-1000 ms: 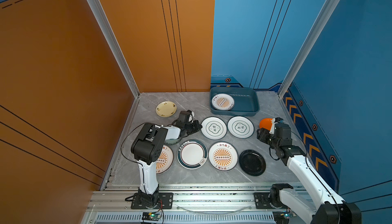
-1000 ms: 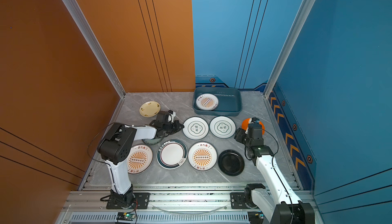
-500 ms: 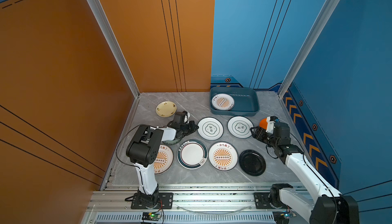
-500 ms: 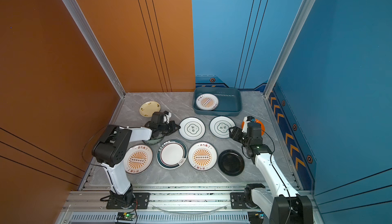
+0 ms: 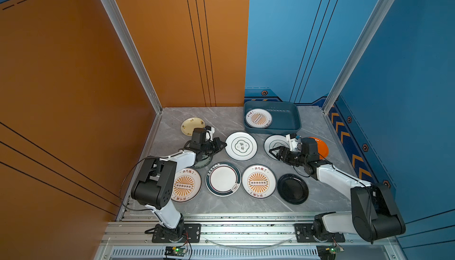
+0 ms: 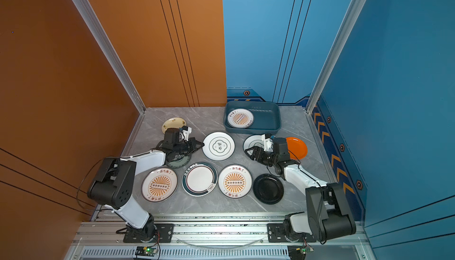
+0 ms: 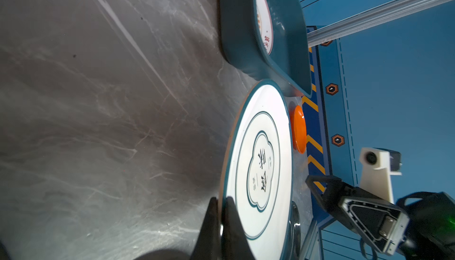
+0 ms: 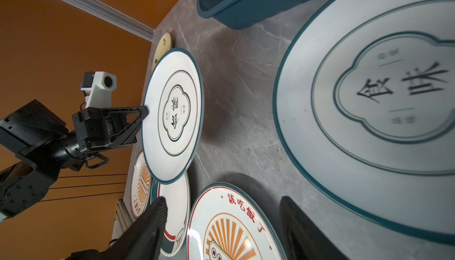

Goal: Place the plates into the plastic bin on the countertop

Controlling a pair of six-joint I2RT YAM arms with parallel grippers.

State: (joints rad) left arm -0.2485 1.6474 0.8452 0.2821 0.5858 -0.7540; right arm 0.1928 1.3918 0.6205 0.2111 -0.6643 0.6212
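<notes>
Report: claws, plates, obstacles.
Left claw shut on white round emblem plate. Right claw open. White round sunburst plate inside dark teal plastic bin. Path looks free.

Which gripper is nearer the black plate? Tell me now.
Right. The right gripper hovers open just beyond the black plate, off its far-left edge. The left gripper is much farther to the left, shut on the rim of an emblem plate.

right emblem plate (image 8: 384,123): "食味" dead centre, tiny print around it too blurry
left emblem plate (image 8: 173,116): same "食味"
near-right sunburst plate (image 8: 234,234): red "該吃飯了" along the rim
teal-rimmed plate (image 5: 223,179): rim lettering, can't read it
</notes>
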